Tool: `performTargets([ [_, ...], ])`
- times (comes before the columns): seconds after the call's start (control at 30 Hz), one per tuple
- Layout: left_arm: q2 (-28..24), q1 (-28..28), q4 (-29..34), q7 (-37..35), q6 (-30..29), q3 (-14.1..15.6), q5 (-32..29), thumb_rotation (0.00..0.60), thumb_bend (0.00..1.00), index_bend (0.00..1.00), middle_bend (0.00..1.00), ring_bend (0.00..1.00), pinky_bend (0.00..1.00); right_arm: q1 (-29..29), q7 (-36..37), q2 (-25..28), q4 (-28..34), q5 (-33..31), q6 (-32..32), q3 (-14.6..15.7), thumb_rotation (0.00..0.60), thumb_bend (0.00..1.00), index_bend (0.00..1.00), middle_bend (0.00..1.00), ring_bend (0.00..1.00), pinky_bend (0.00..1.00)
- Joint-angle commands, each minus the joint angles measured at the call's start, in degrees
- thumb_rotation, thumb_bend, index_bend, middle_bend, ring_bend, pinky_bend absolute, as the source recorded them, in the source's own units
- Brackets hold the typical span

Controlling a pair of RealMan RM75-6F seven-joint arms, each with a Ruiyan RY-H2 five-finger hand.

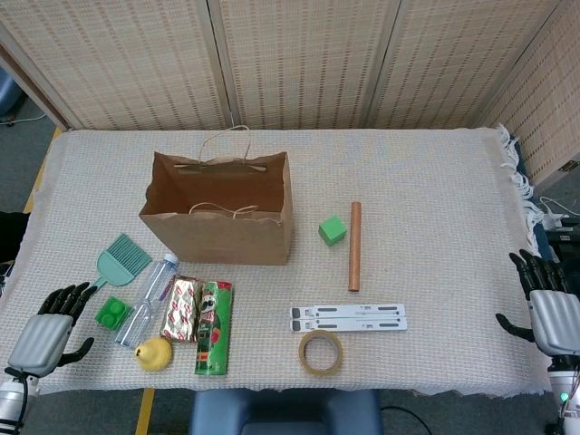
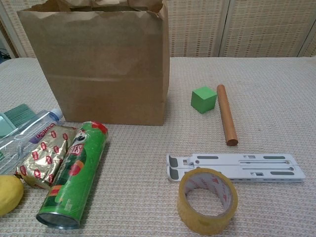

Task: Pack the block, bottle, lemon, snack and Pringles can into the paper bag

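An open brown paper bag (image 1: pixel 222 217) (image 2: pixel 98 64) stands upright at the middle left. To its right lies a green block (image 1: pixel 333 230) (image 2: pixel 203 99). In front of the bag lie a clear bottle (image 1: pixel 149 296) (image 2: pixel 27 132), a gold and red snack pack (image 1: pixel 181 309) (image 2: pixel 45 155), a green Pringles can (image 1: pixel 214 327) (image 2: pixel 74 175) and a yellow lemon (image 1: pixel 154 353) (image 2: pixel 9 193). My left hand (image 1: pixel 50 331) hovers at the table's left front corner, open and holding nothing. My right hand (image 1: pixel 548 304) hangs open off the right edge. Neither hand shows in the chest view.
A wooden rod (image 1: pixel 355 246) (image 2: pixel 226 120) lies beside the block. A white folding stand (image 1: pixel 349 317) (image 2: pixel 237 167) and a tape roll (image 1: pixel 321 352) (image 2: pixel 207 200) sit at the front centre. A teal brush (image 1: pixel 122 258) and a green piece (image 1: pixel 113 313) lie at the left.
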State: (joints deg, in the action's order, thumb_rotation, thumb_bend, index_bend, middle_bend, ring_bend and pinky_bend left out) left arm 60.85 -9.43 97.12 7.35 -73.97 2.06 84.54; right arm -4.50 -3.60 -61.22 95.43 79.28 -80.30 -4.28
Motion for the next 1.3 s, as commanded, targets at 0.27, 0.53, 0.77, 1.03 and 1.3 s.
performTargets([
  [0.27, -0.8, -0.97, -0.05, 2.71, 2.79, 0.75, -0.8, 0.6, 0.33, 0.0, 0.0, 0.0, 0.07, 0.85, 6.73, -3.21, -5.96, 9.15, -8.25, -0.09, 0.6, 0.09, 0.0, 0.0, 0.0, 0.03],
  [0.53, -3.02, -6.16, 0.5, 10.73, 13.84, 1.72, -4.64, 0.6, 0.33, 0.0, 0.0, 0.0, 0.07, 0.6, 6.75, -2.44, -4.93, 8.05, -6.22, 0.3, 0.6, 0.09, 0.0, 0.0, 0.0, 0.03],
  [0.77, -3.23, -10.92, -0.84, 14.13, 18.65, -0.46, -7.33, 0.6, 0.33, 0.0, 0.0, 0.0, 0.07, 0.5, 7.01, -2.21, -4.6, 7.87, -5.72, 0.41, 0.6, 0.09, 0.0, 0.0, 0.0, 0.03],
  [1.03, -4.14, -13.71, -0.99, 15.66, 22.99, -0.94, -12.14, 0.6, 0.33, 0.0, 0.0, 0.0, 0.07, 0.52, 7.5, -1.86, -4.34, 7.51, -5.41, 0.41, 0.6, 0.09, 0.0, 0.0, 0.0, 0.03],
  [1.3, -0.45, -15.21, -1.14, 17.21, 24.62, -0.53, -15.15, 0.6, 0.33, 0.0, 0.0, 0.0, 0.07, 0.23, 7.5, -1.7, -3.99, 7.27, -4.67, 0.43, 0.6, 0.09, 0.0, 0.0, 0.0, 0.03],
])
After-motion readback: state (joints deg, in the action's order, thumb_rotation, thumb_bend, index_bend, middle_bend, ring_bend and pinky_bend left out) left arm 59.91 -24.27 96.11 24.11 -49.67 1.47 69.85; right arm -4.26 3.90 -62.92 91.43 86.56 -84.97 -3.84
